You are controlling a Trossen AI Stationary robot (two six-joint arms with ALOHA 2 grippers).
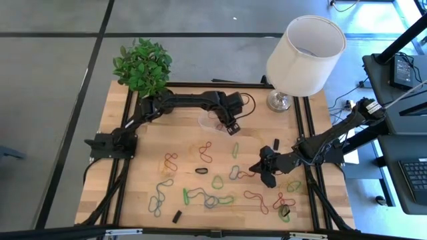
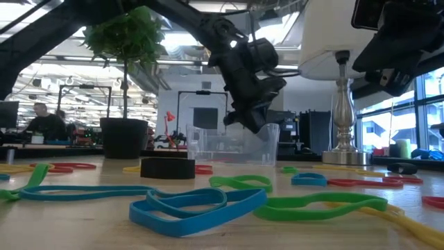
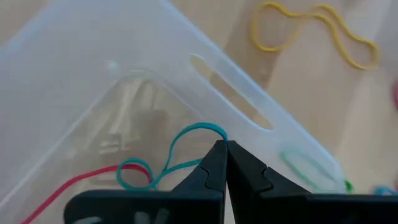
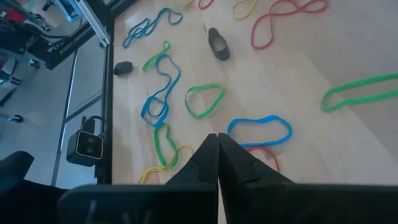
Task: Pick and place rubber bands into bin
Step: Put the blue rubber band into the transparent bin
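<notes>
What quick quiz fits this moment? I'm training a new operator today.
1. True or false: the left pincer is at the bin.
2. What colour is the rubber band at the left pincer's tips? A yellow, B teal, C black.
3. Are the right pincer fingers open or shut?
Key: 1 true; 2 B; 3 shut.

1 bin [image 1: 212,123], 1 lamp [image 1: 303,57], 1 plant [image 1: 143,67] — approx. 20 rubber bands [image 1: 208,198].
</notes>
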